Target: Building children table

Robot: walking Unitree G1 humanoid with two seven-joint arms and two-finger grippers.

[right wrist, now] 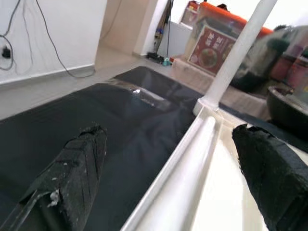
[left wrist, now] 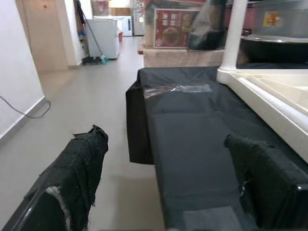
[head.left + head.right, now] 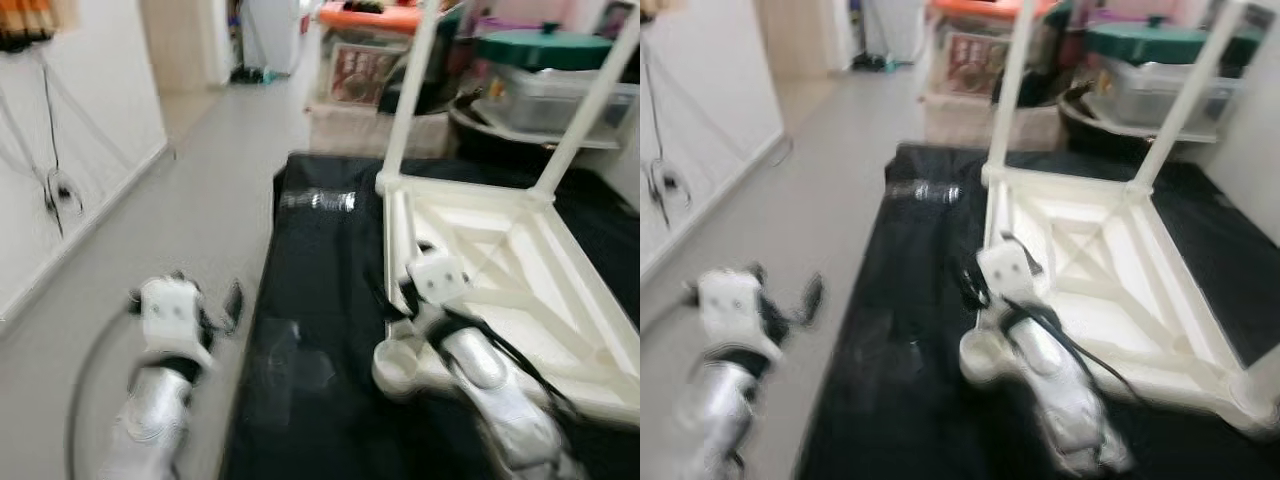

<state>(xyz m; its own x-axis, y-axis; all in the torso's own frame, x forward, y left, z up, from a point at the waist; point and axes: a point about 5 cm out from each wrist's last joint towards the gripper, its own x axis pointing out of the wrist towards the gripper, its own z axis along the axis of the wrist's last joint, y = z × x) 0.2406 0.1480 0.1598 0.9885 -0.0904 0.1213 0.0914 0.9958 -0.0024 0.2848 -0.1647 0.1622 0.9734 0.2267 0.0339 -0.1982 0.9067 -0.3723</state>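
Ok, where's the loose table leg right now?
The loose white leg lies along the left rim of the upturned white table on the black sheet, just ahead of the open right end effector.

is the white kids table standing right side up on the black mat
No, the white table lies upside down on the black mat, its underside ribs showing and its legs pointing up.

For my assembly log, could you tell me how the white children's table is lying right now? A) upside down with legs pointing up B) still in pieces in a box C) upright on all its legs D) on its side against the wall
A: the table rests top-down on the black sheet, and its fitted legs stick upward.
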